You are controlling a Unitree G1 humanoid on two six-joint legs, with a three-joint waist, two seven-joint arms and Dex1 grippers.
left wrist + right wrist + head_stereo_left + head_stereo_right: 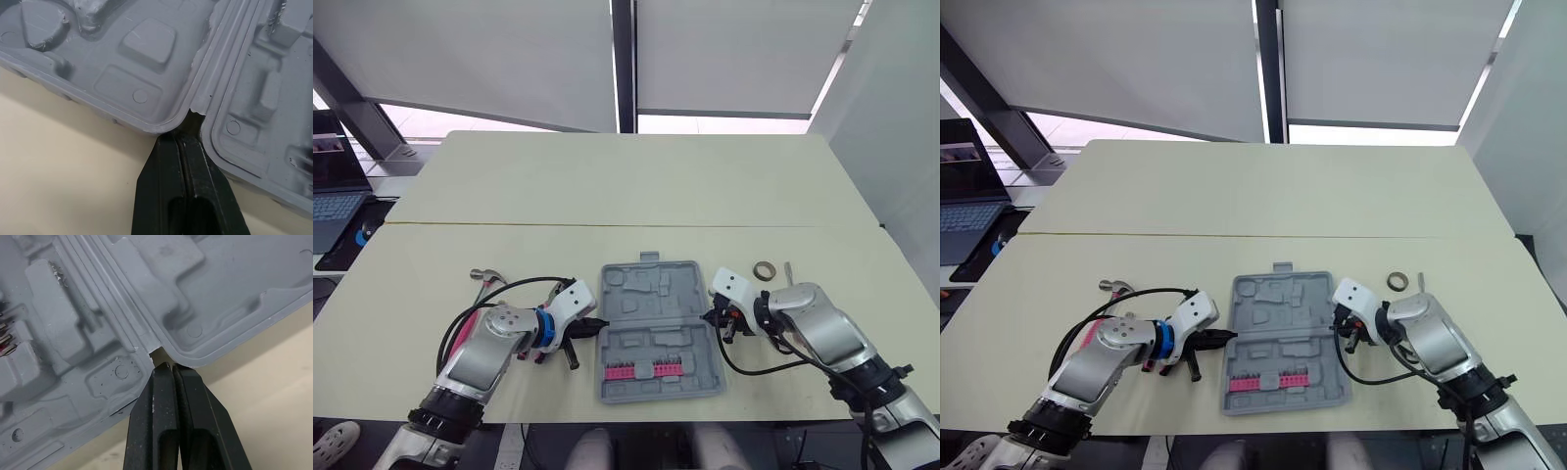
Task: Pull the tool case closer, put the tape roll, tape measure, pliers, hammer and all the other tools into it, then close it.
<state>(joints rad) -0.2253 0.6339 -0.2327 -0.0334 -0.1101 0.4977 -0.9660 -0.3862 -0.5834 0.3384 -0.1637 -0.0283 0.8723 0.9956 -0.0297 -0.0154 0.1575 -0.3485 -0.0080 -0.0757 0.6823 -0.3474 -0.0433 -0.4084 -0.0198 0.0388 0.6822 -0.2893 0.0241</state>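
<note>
Left pincer (182, 139), right pincer (167, 368) clenched empty; tips at opposite hinge notches of open tool case (651, 294).

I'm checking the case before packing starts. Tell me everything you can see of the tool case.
The tool case is grey moulded plastic, open flat on the cream table, recesses in both halves, a row of pink bits in the near half, a handle tab on the far edge. The shut left gripper and right gripper meet its hinge notches on either side.

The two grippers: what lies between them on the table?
The open grey tool case lies between the left gripper and the right gripper, as both eye views show.
</note>
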